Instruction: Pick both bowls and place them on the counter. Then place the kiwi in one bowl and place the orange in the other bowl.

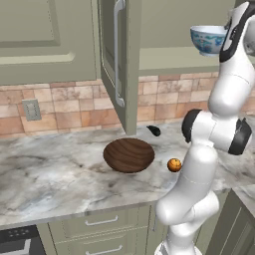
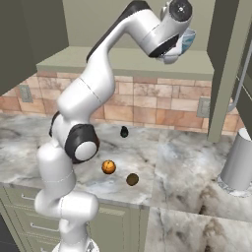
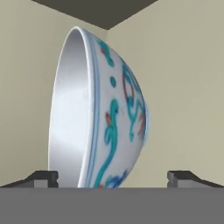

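Currently reaching for the patterned bowl [image 3: 103,118], which sits up in the open wall cupboard [image 1: 164,55], directly ahead of the hand [image 3: 112,177] and very close. The hand's fingers stand wide apart, nothing held; the bowl's rim and lower wall lie between the two fingertips [image 3: 43,177], nearer the left one in the hand view.

Step in hand, as judged: grasp this bowl and bring it down. To do it well: take one wall of the bowl, one finger inside the rim and one outside, and not try to span the whole body, which looks too wide and curved. Advance a little further so the pads overlap the rim fully before closing. Lift clear of the shelf before pulling back, since the cupboard's back wall is close behind the bowl and the open door [image 1: 117,64] stands off to the side.

Pose: arm stretched high, upper links raised well above the tabletop [image 1: 55,174], wrist bent so the hand points into the cupboard, rolled so the bowl appears on its side in the hand view.

Far below the hand on the tabletop: wooden bowl [image 1: 129,155], orange [image 1: 174,165] just beside it, kiwi [image 2: 132,179] near the front edge.
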Motion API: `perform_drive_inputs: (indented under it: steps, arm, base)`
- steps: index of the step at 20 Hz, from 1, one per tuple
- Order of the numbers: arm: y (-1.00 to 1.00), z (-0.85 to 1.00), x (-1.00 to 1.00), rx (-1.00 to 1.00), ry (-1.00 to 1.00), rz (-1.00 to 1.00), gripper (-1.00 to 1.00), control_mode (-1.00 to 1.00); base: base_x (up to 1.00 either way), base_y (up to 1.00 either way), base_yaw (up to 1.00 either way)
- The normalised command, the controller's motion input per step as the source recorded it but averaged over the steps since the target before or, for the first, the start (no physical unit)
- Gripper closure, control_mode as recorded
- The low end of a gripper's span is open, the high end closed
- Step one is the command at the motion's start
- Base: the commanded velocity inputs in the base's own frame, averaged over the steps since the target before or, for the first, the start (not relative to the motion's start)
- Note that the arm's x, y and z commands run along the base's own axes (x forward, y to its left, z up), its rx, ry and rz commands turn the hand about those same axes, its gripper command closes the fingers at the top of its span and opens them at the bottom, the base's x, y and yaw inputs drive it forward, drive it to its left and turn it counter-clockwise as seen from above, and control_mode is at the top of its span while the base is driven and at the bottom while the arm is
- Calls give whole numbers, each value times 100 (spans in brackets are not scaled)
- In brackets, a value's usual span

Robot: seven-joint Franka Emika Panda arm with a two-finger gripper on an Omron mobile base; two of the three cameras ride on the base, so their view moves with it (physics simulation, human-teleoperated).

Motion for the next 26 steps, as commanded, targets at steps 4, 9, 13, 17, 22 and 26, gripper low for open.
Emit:
perform_drive_inputs:
  steps: [4, 9, 13, 17, 22, 26]
  arm:
    - [0, -10, 13, -10, 0, 0, -100, -100]
    - [0, -14, 7, -7, 1, 0, -100, -100]
    - [0, -9, 14, -5, 0, 0, -100, -100]
    - [2, -9, 18, -5, 2, 0, -100, -100]
    - [3, -10, 22, -5, 7, -2, -100, -100]
    - [0, -9, 15, -2, 10, -3, -100, -100]
  base:
    - [0, 0, 0]
    - [0, 0, 0]
    - [0, 0, 0]
    - [0, 0, 0]
    - [0, 0, 0]
    - [0, 0, 0]
